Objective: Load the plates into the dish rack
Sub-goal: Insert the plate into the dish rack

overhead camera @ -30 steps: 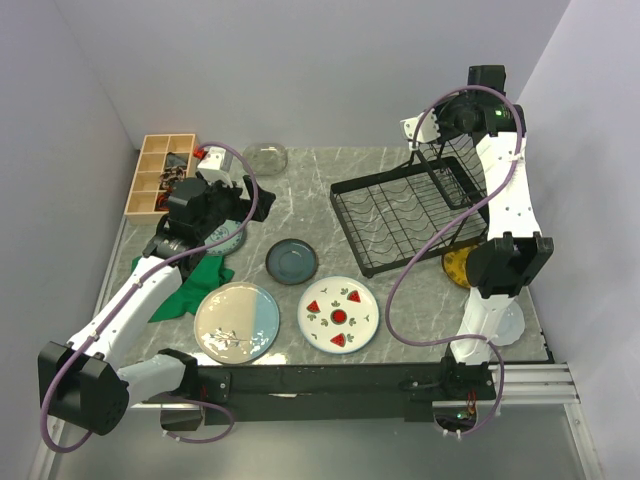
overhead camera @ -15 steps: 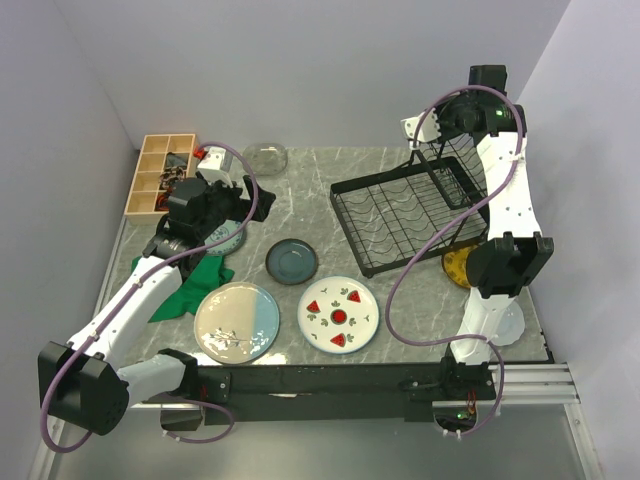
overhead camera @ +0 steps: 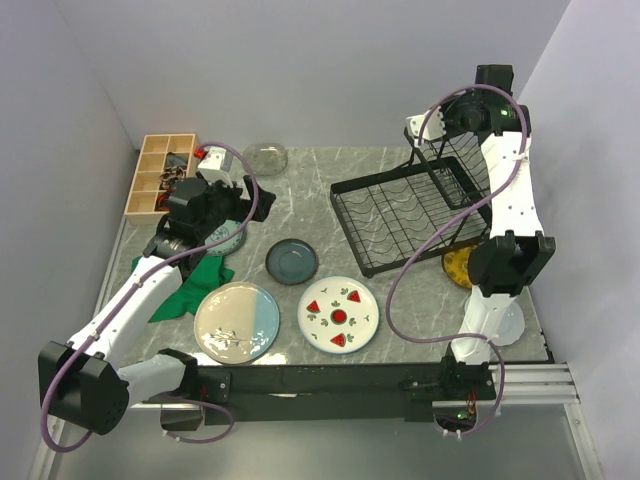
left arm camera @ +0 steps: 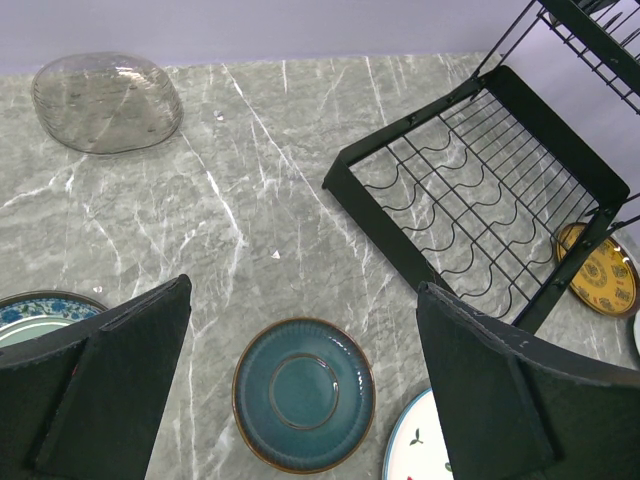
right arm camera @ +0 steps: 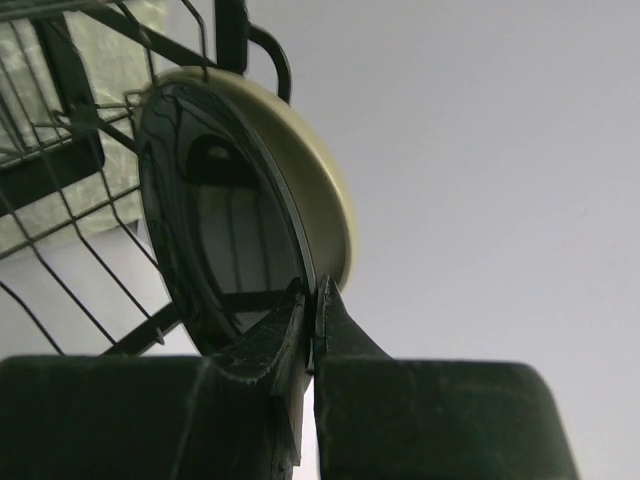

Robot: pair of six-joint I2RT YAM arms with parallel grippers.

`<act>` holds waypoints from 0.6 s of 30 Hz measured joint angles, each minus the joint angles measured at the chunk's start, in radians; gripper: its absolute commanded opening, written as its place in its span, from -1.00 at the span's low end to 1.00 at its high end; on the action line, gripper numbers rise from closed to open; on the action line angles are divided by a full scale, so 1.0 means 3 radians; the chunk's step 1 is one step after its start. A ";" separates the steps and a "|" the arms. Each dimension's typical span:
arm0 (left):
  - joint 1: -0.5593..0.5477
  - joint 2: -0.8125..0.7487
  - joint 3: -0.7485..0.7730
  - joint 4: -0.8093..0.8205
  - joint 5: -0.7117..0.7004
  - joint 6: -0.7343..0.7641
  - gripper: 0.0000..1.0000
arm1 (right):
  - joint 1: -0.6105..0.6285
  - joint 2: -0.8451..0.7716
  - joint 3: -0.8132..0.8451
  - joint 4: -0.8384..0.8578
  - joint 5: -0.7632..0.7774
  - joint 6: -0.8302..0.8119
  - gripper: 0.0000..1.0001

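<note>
Up at 1 o'clock on the worktop (overhead camera: 300,190), by the top basket (overhead camera: 445,150) of the dish rack (overhead camera: 350,230), a black plate (right arm camera: 230,210) with a cream back is held by its edge. The right gripper (right arm camera: 312,290) has its jaws pinched tight on the rim, at the plate's 5 o'clock. I think the arm should go slow, hold the plate straight, and slide it between the wires before letting go. The left gripper (left arm camera: 305,290) has its jaws wide apart, holding nothing, with the blue plate (left arm camera: 303,392) at its 6 o'clock.
</note>
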 measured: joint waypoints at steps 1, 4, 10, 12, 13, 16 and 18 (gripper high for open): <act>0.0000 0.0000 0.0000 0.0000 0.0000 0.0001 0.99 | -0.0009 0.0008 0.0001 0.0022 0.0000 -0.0001 -1.00; 0.0000 0.0001 0.0000 0.0000 0.0000 0.0001 0.99 | -0.0042 0.0027 0.0006 0.0070 -0.0047 0.0013 -1.00; 0.0000 0.0003 0.0000 -0.0001 0.0001 0.0000 0.99 | -0.0043 0.0029 0.0006 0.0090 -0.0070 0.0010 -1.00; 0.0000 0.0003 0.0000 -0.0001 0.0001 0.0000 0.99 | -0.0043 0.0029 0.0005 0.0098 -0.0078 0.0009 -1.00; 0.0000 0.0003 0.0000 -0.0001 0.0001 0.0000 0.99 | -0.0043 0.0029 0.0003 0.0102 -0.0080 0.0008 -1.00; 0.0000 0.0003 0.0000 -0.0001 0.0003 0.0000 0.99 | -0.0046 0.0020 -0.0017 0.0117 -0.0093 0.0001 -1.00; 0.0000 0.0003 0.0000 -0.0001 0.0004 0.0000 0.99 | -0.0047 -0.0003 -0.0052 0.0137 -0.0099 -0.0001 -1.00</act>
